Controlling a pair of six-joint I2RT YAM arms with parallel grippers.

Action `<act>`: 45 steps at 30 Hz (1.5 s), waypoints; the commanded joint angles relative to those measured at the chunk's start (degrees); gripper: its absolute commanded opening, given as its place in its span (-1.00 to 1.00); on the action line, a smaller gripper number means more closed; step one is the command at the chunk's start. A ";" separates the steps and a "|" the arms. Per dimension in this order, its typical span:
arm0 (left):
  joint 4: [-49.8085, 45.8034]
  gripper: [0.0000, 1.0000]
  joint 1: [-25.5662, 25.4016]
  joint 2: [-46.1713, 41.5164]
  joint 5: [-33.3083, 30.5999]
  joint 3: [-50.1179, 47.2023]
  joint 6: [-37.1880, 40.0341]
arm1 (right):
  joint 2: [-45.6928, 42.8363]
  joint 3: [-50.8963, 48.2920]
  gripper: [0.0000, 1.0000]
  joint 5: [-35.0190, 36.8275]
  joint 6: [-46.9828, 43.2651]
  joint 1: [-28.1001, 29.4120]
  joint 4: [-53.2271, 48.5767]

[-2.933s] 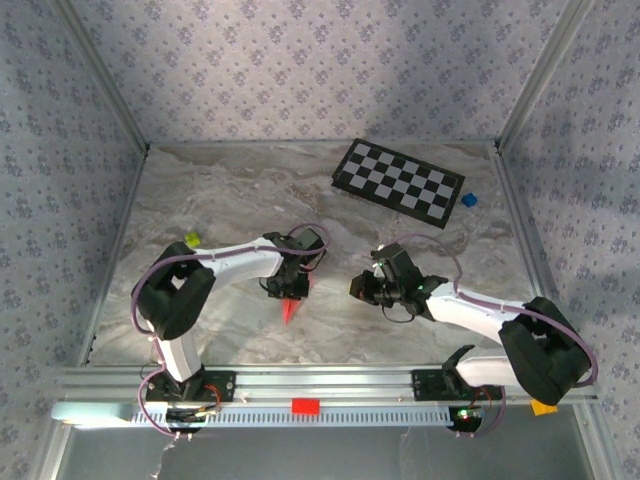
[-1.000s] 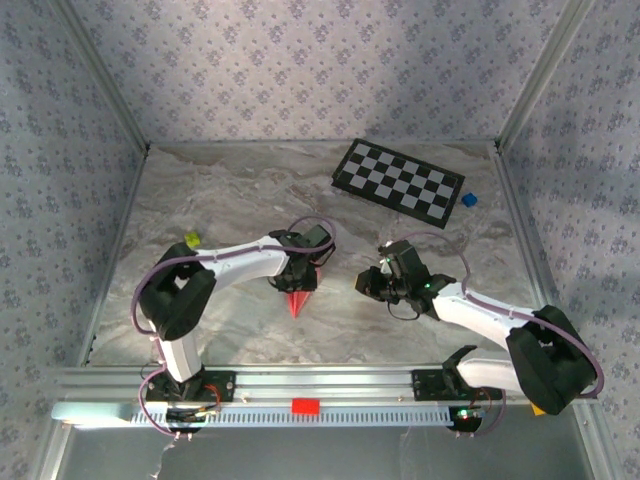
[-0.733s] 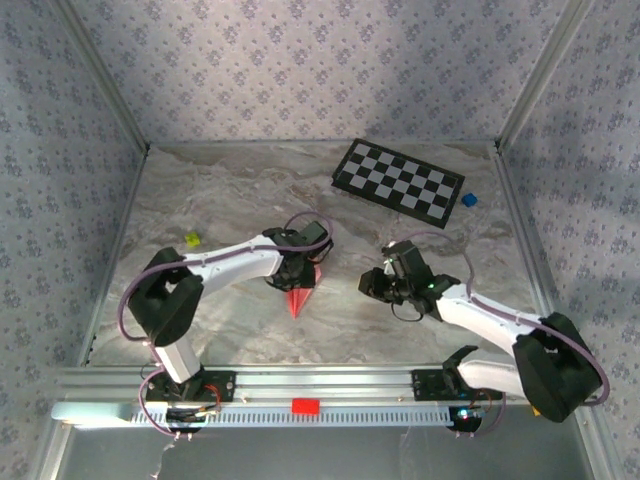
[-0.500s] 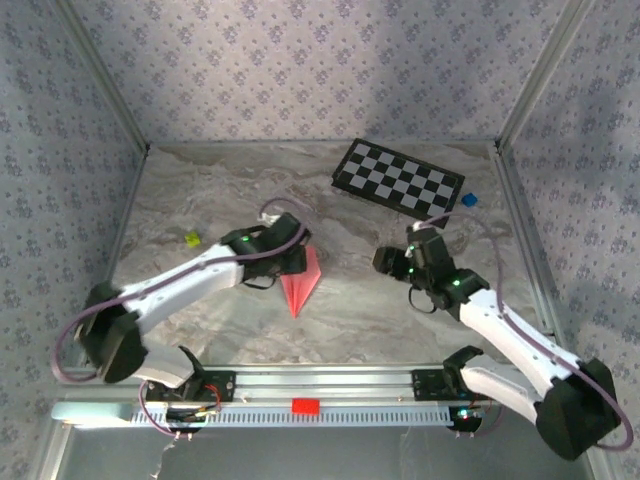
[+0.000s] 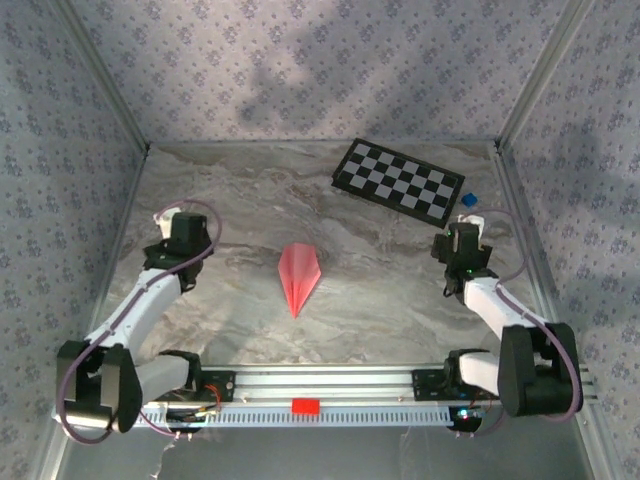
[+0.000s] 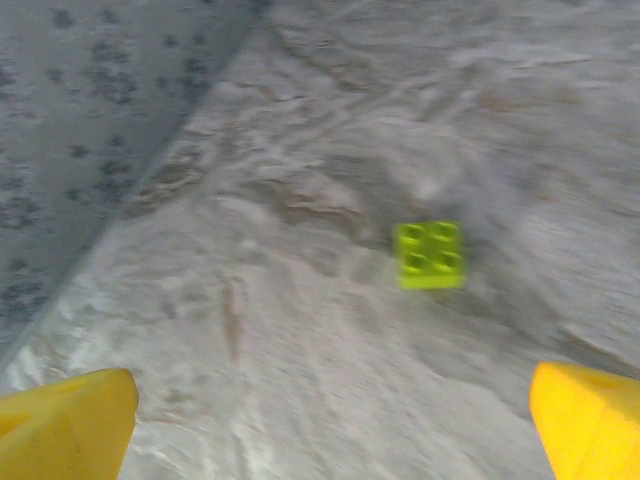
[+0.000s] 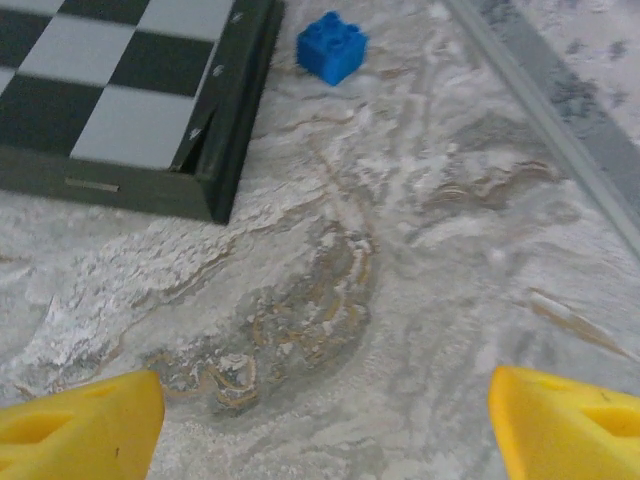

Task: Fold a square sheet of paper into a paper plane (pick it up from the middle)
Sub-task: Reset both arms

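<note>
On the marble table (image 5: 240, 190), 1 blue block (image 7: 332, 46) sits just beside the checkerboard (image 5: 398, 183), while 1 lime block (image 6: 430, 254) lies alone.

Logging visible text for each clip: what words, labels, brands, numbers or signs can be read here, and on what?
None can be read. The paper plane is plain, the checkerboard bears only black and white squares, and the blue block and green block show studs without legible lettering.
</note>
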 commanded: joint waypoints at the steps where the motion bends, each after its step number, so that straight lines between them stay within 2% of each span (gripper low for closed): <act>1: 13.97 0.99 2.56 2.42 1.74 -2.54 8.56 | 4.69 -1.86 0.71 -7.77 -8.76 -0.42 17.44; 5: 30.06 0.99 3.20 7.22 5.84 -7.84 12.64 | 9.15 -3.21 0.70 -14.27 -13.44 -0.94 28.07; 8: 44.32 0.99 3.28 12.17 8.38 -11.39 15.72 | 12.96 -4.31 0.69 -19.07 -13.66 -2.31 33.26; 10: 48.54 0.99 3.49 13.65 11.50 -11.90 17.84 | 15.47 -5.83 0.71 -22.56 -12.54 -4.35 37.60; 11: 51.57 0.99 3.94 14.42 12.99 -12.59 18.45 | 17.27 -6.39 0.75 -23.06 -12.63 -4.37 41.11; 12: 52.49 0.99 5.06 14.90 15.15 -12.67 17.12 | 16.72 -5.50 0.91 -21.56 -12.62 -4.08 38.42; 13: 54.93 0.99 6.54 15.91 19.05 -13.31 16.28 | 16.47 -4.04 0.99 -20.11 -12.07 -4.05 35.04; 17: 69.06 0.99 7.81 23.31 24.69 -17.03 16.91 | 17.14 -3.37 0.99 -16.40 -10.08 -4.28 34.84; 18: 67.51 0.99 7.91 23.35 24.72 -16.47 16.81 | 17.17 -3.39 0.99 -16.38 -10.12 -4.28 35.06; 19: 60.27 0.99 8.03 22.16 23.76 -13.91 16.01 | 17.12 -3.42 0.99 -16.29 -10.09 -4.20 35.03; 21: 64.66 0.99 7.60 23.36 23.05 -14.89 16.66 | 17.13 -3.45 0.99 -16.21 -10.16 -4.21 35.14; 22: 61.90 1.00 7.51 22.49 23.12 -14.33 16.52 | 17.11 -3.36 0.99 -16.53 -10.16 -4.36 34.91; 45: 62.60 1.00 7.40 22.70 22.97 -14.43 16.69 | 17.13 -3.36 0.99 -16.56 -10.12 -4.30 34.91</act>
